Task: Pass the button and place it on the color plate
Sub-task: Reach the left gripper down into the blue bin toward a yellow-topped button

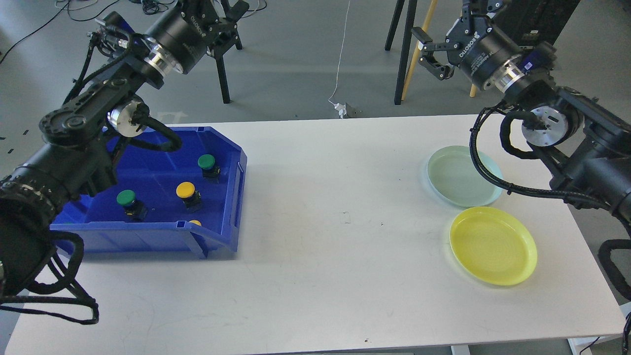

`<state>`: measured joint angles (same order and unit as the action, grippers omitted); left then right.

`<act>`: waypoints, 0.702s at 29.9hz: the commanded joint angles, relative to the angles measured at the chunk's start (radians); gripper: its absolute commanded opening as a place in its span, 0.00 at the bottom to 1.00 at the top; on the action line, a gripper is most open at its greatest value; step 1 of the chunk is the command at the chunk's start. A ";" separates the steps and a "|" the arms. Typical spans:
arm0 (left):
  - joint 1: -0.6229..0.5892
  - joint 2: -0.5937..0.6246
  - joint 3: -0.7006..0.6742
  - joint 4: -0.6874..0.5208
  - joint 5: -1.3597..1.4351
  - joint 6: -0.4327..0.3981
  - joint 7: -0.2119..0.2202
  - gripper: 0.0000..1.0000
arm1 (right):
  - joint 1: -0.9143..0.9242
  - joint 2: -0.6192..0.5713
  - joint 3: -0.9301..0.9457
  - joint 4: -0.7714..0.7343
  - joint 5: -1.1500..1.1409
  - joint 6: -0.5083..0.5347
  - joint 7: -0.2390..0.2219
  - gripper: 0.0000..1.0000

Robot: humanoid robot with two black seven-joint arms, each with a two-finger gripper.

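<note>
A blue bin (231,197) on the left of the white table holds the buttons. Two have green caps (206,161) (126,197), one has a yellow cap (186,189), and another yellow one (195,223) peeks over the front wall. On the right lie a pale green plate (456,177) and, nearer to me, a yellow plate (493,245); both are bare. My left gripper (235,22) is raised high behind the bin, open and holding nothing. My right gripper (428,53) hangs high beyond the table's far right, open and holding nothing.
The white table (335,222) spans the view between bin and plates. Black stand legs (224,74) (402,54) and a white cable (340,59) are on the grey floor behind the table. My right arm's cable loop (485,167) overhangs the pale green plate.
</note>
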<state>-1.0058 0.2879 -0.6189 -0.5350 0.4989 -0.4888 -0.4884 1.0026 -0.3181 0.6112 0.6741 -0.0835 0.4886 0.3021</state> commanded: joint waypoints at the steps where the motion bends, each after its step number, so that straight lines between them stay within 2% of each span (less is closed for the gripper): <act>1: 0.027 0.004 -0.002 -0.003 -0.034 0.000 0.000 1.00 | -0.013 0.016 0.028 -0.025 0.001 0.000 -0.001 1.00; 5: 0.029 0.019 -0.002 0.012 -0.048 0.000 0.000 1.00 | -0.016 0.010 0.027 -0.028 -0.001 0.000 -0.001 1.00; 8: 0.036 -0.001 0.004 0.072 -0.114 0.000 0.000 1.00 | -0.039 0.001 0.033 -0.030 0.001 0.000 0.003 1.00; 11: 0.039 -0.029 -0.018 0.018 -0.140 0.000 0.000 1.00 | -0.073 -0.001 0.071 -0.030 0.001 0.000 0.005 1.00; 15: 0.082 -0.013 -0.203 -0.072 -0.192 0.000 0.000 1.00 | -0.108 0.001 0.122 -0.028 0.002 0.000 0.003 1.00; 17: 0.085 0.002 -0.246 -0.127 -0.188 0.000 0.000 1.00 | -0.108 -0.001 0.124 -0.027 0.002 0.000 0.003 1.00; 20: 0.066 0.104 -0.211 -0.199 -0.122 0.000 0.000 1.00 | -0.110 -0.010 0.122 -0.018 0.002 0.000 0.005 1.00; 21: 0.044 0.153 -0.156 -0.236 -0.068 0.000 0.000 1.00 | -0.110 -0.019 0.120 -0.019 0.002 0.000 0.003 1.00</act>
<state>-0.9274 0.3373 -0.8450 -0.6909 0.3391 -0.4885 -0.4889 0.8935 -0.3209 0.7332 0.6511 -0.0814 0.4887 0.3062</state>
